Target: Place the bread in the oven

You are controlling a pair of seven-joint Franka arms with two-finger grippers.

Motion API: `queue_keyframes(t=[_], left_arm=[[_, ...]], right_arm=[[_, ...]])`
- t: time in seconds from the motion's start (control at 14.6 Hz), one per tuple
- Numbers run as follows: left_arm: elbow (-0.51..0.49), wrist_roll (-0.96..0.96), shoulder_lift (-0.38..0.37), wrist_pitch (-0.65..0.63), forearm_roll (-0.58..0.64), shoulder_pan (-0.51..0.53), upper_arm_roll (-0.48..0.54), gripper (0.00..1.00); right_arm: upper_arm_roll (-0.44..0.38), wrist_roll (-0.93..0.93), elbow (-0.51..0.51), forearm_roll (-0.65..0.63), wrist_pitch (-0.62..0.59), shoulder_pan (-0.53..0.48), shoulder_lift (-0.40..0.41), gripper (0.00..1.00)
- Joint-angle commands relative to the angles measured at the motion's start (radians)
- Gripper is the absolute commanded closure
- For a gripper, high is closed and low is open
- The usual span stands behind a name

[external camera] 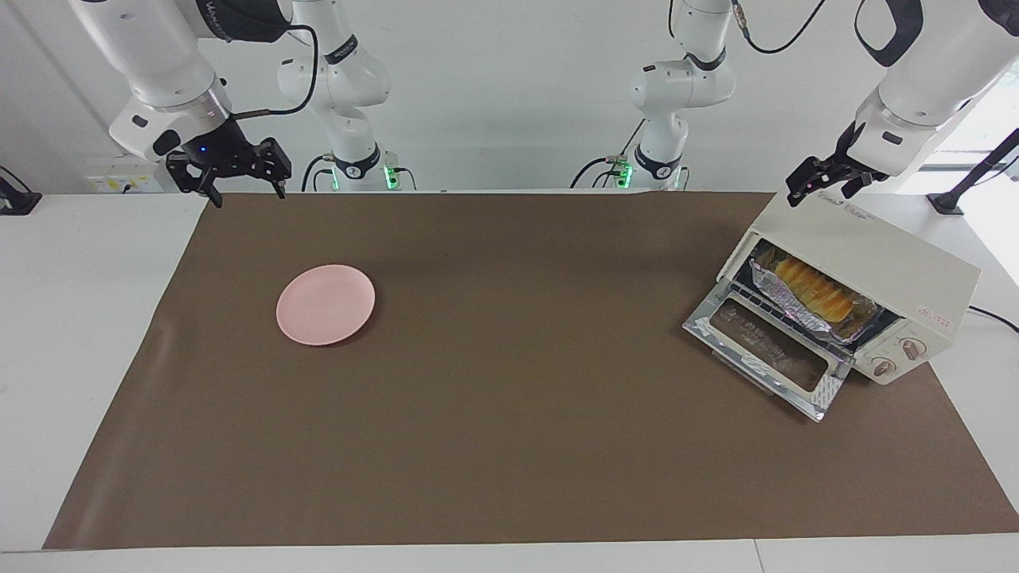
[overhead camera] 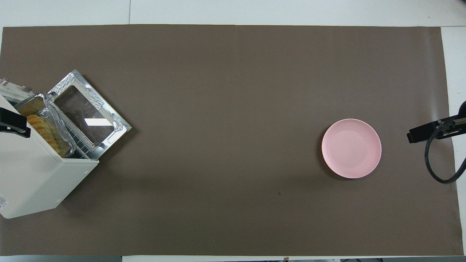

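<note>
bread (external camera: 814, 290) lies on its foil tray (external camera: 776, 296) inside the open-doored oven (external camera: 876, 267); right gripper (external camera: 244, 189), fingers spread and empty, hangs near the pink plate (external camera: 326, 305); left gripper (external camera: 820, 185) hovers over the oven, fingers open and empty.

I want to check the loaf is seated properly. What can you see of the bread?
The bread is a small, elongated yellow-orange loaf with crosswise ridges. It lies flat in a crinkled foil tray on the wire rack inside the oven, whose glass door hangs open. It runs lengthwise along the opening. Neither gripper touches it.
</note>
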Motion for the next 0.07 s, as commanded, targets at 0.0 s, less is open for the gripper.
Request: queue_keyframes(t=[0.0], left_arm=[[-0.034, 0.009, -0.021, 0.028, -0.013, -0.003, 0.006, 0.0]], right_arm=[[0.016, -0.023, 0.001, -0.004, -0.014, -0.022, -0.002, 0.0]])
